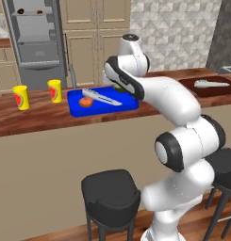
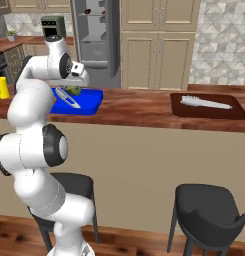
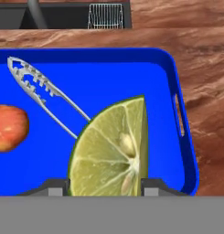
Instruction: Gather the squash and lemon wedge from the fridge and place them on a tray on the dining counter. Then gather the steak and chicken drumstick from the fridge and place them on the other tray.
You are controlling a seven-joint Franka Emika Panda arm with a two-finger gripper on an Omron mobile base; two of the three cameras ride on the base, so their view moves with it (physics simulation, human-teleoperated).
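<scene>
The jaws pinch the lemon wedge [image 3: 111,151] and hold it just above the blue tray [image 3: 175,73] on the worktop [image 1: 37,115]. Tongs [image 3: 42,91] and an orange-red squash [image 3: 8,128] lie in the tray. Next, I think, the jaws should spread and drop the wedge in.

From behind my arm's left, one base camera looks forward and down across the dining counter [image 1: 37,115] at the blue tray [image 1: 77,109]. The right base camera sees that tray [image 2: 94,102] from the other side, the fridge [image 2: 96,35] behind it. My hand camera looks down, close above the tray [image 3: 131,68].
</scene>
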